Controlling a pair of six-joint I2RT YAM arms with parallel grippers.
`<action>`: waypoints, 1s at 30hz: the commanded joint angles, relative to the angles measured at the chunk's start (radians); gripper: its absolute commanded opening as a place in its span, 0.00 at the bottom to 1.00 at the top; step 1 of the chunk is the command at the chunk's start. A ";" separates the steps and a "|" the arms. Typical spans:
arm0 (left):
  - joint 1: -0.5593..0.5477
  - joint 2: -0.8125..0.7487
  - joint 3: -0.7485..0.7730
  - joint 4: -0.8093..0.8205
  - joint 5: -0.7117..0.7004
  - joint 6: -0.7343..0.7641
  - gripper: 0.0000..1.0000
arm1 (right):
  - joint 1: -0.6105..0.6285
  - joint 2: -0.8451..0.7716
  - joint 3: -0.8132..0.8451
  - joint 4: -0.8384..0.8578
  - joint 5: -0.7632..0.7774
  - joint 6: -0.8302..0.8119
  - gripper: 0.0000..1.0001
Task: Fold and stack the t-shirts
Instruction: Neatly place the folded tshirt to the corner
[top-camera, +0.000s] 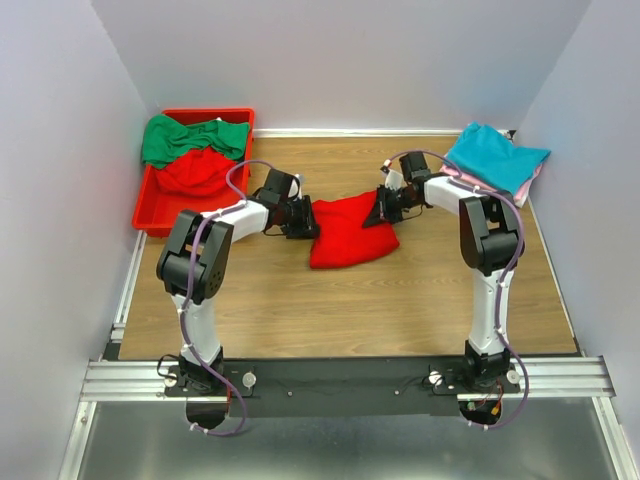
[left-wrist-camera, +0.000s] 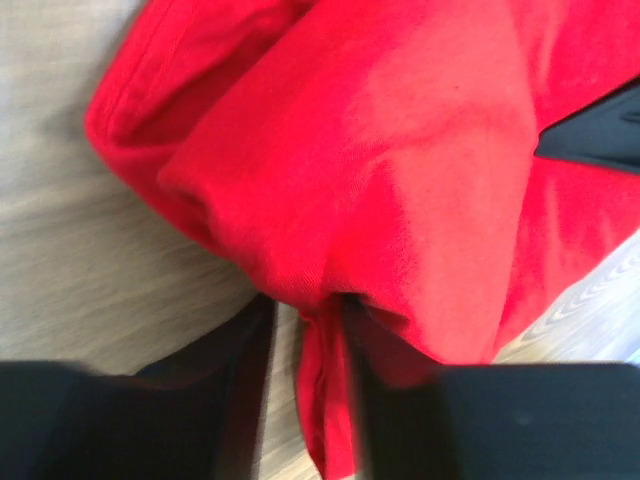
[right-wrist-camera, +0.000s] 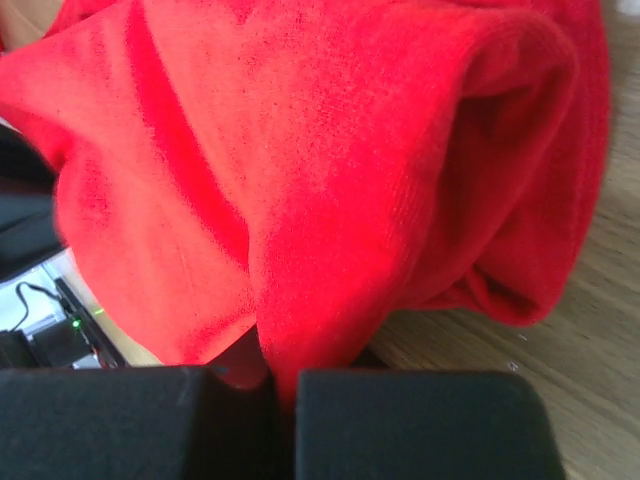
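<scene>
Mid-table, between the two arms: red t-shirt pinched at its right side.

On its left edge, left gripper opening, a thin fold of cloth between the dark fingers. On the right edge, right gripper closed, pads pressed nearly together on a sliver of red. Lower part of the shirt bunched on the wooden table; hard to tell whether the upper edge is lifted. Collar, sleeves and fold lines impossible to make out, with both wrist views filled by blurred red cloth. Fingertips hidden from above. Back left, red bin with a green t-shirt over more red cloth of unclear shape. Back right, teal t-shirt on a pink one, only a thin pink edge showing.
</scene>
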 joint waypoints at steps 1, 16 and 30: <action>-0.007 0.019 0.039 -0.033 -0.017 0.025 0.57 | 0.011 0.021 0.018 -0.067 0.144 -0.015 0.02; -0.005 -0.166 0.035 -0.086 -0.067 0.040 0.93 | -0.135 0.008 0.381 -0.266 0.392 -0.050 0.01; -0.005 -0.246 -0.174 -0.050 -0.080 0.022 0.93 | -0.194 0.185 0.866 -0.386 0.644 -0.069 0.01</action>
